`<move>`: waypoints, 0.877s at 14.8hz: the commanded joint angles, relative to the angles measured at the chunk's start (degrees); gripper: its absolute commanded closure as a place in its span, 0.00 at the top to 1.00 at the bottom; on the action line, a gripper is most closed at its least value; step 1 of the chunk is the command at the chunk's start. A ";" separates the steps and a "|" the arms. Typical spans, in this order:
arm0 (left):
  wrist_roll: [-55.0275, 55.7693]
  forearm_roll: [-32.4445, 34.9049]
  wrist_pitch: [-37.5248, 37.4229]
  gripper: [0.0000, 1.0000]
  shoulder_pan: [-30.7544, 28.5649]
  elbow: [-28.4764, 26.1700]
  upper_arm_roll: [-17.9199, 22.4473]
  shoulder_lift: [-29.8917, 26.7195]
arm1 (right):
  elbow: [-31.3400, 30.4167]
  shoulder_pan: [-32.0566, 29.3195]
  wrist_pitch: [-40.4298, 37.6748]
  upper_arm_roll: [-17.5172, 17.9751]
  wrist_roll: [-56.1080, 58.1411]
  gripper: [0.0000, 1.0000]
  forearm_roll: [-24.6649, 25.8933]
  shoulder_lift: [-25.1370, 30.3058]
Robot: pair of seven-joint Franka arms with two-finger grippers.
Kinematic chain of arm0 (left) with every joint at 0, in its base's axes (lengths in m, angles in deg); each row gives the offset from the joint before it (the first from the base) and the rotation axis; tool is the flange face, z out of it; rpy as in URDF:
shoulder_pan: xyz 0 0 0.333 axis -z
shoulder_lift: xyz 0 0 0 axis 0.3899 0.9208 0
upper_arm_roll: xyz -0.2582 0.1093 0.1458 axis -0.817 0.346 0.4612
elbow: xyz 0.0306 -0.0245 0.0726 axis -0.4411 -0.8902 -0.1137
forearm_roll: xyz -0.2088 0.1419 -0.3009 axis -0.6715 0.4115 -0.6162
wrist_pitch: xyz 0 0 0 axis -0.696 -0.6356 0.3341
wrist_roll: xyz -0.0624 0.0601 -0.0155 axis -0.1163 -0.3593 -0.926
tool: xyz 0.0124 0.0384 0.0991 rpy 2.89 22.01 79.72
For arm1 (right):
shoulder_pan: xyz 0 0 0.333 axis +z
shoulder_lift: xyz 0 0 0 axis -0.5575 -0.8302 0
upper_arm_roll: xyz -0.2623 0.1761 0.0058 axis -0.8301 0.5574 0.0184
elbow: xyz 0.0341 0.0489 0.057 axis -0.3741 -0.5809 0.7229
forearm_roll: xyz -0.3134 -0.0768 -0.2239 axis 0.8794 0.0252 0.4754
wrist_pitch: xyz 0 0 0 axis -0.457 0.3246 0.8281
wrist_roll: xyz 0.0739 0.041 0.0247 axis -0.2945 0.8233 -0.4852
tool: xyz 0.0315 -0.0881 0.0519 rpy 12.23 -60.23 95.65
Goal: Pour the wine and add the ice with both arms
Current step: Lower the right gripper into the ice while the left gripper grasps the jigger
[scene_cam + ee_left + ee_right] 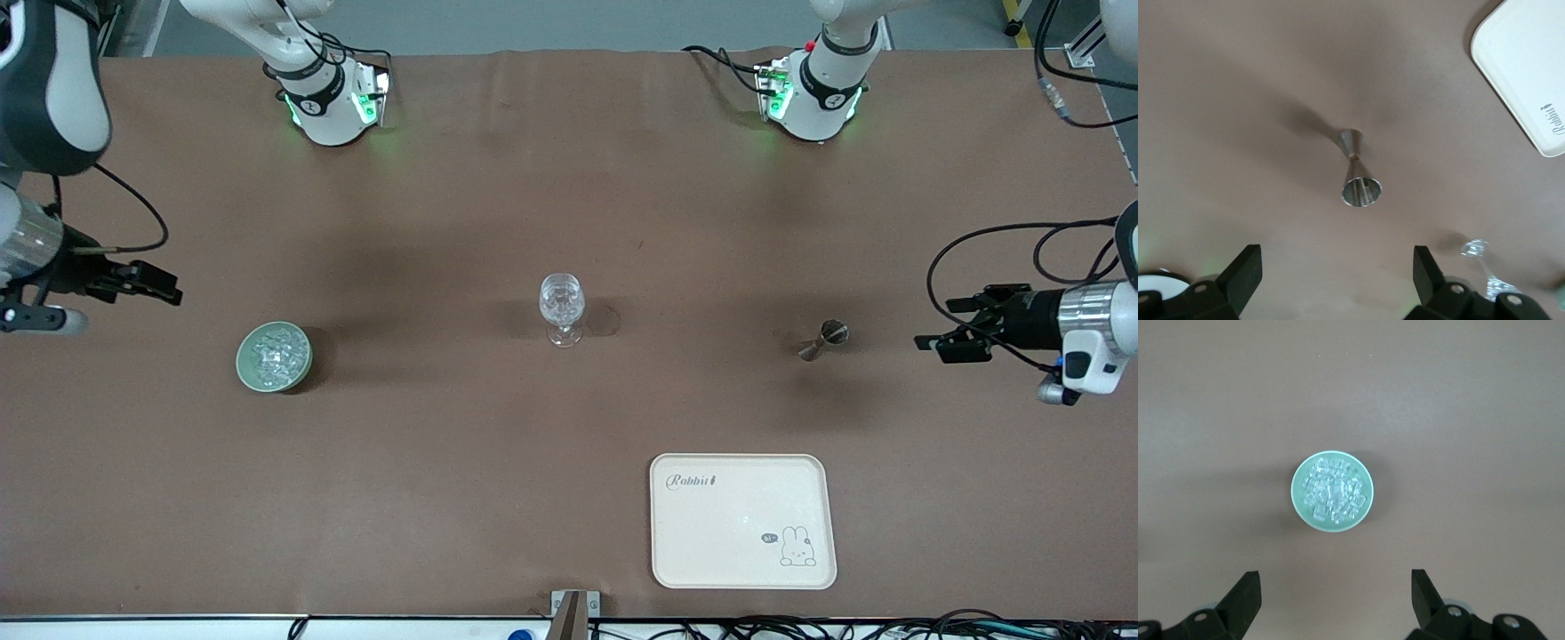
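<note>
Right wrist view: ice (pixel 1332 493) heaped in pale green bowl (pixel 1300 495), ahead of right gripper (pixel 1333 600), centred between its spread fingers (pixel 1245 597), well apart from them, nothing held. Left wrist view: metal jigger (pixel 1357 172) upright on brown table (pixel 1238 100), ahead of left gripper (pixel 1336 280), fingers (pixel 1426 270) wide, empty. Front view: stemmed glass (pixel 562 308) mid-table between bowl and jigger; cream tray (pixel 743 521) nearer camera, toward left arm's end.

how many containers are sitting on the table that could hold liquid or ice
3: the pale green bowl of ice toward the right arm's end, the stemmed glass mid-table, and the metal jigger toward the left arm's end.
</note>
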 commanded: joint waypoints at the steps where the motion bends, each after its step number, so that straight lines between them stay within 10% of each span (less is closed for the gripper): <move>1: 2.96 -5.66 -0.66 1.00 -2.68 1.05 -0.30 4.70 | -5.60 -0.35 7.21 0.19 0.27 0.99 0.45 0.31; 13: 10.00 -18.41 0.66 0.97 -6.29 -0.08 -0.21 18.69 | -13.95 0.97 25.24 0.46 0.18 0.97 0.28 -10.86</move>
